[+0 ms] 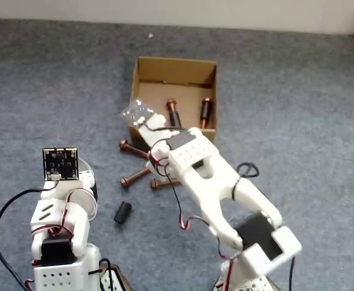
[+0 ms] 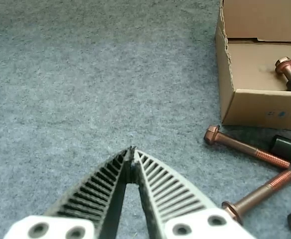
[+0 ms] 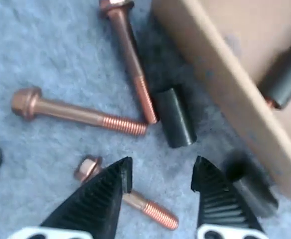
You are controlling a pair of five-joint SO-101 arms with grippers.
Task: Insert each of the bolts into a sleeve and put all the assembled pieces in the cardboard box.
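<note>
Right gripper (image 3: 160, 173): jaws open, poised before a loose sleeve (image 3: 174, 118) just beside the cardboard box (image 3: 220, 74), evidently for pickup. Left gripper (image 2: 132, 152): jaws closed, empty, parked clear. Three bolts (image 3: 80, 113) lie unassembled on carpet (image 2: 61, 74).

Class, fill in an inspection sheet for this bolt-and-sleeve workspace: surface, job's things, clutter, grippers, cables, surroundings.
Surface: grey carpet.
Job's things: cardboard box holding two sleeved bolts; three bare bolts on the carpet outside it; loose sleeve apart from them; two more sleeves beside the box wall.
Clutter: nothing seen.
Grippers: left gripper shut, empty, over bare carpet; right gripper open above the bare bolts.
Cables: black cable looping beside the left arm; red and black wires along the right arm.
Surroundings: pale strip along the carpet's far edge.
</note>
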